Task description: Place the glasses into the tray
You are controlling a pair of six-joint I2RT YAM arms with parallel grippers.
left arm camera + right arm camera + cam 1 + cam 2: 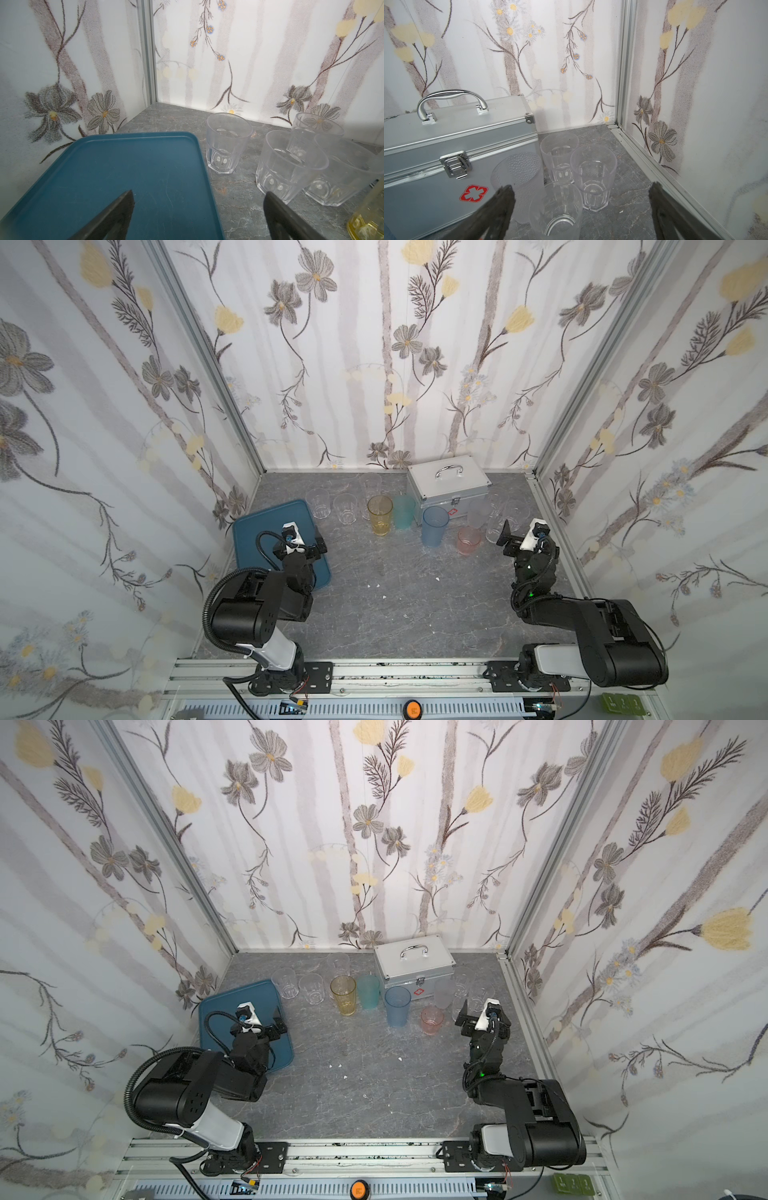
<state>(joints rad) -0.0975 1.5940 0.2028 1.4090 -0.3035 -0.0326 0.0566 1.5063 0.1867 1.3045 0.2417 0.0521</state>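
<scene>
black at the near edge of its wrist view, the left pincer [199, 193] stands wide with nothing between its jaws, straddling the long rim of the teal-blue tray [124, 166]. the tray lies flat on the grey counter [374, 605] toward its left side. every part that shows is bare, though the left arm [249, 610] hides some of it in both top views. just beside the rim stands a clear tumbler [228, 143], with three more clear ones close by. the right pincer [581, 186], also wide and empty, faces a tight cluster of four tumblers. the nearest tumbler [556, 212] sits straight ahead of the gap, and a frosted dimpled tumbler [517, 178] stands just beside the silver first-aid case [436, 145]. between the two groups, in a top view, stand a yellow tumbler [380, 514], a teal tumbler [404, 512], a blue tumbler [435, 526] and a short pink tumbler [468, 540].

step in hand, as judged: the approach to a first pick, since no glass is seen in the tray. the next move calls for lowering one pincer around a single tumbler, probably the one beside the rim. it must close on the wall without nudging the neighbours, then set the tumbler upright in a tray corner.
</scene>
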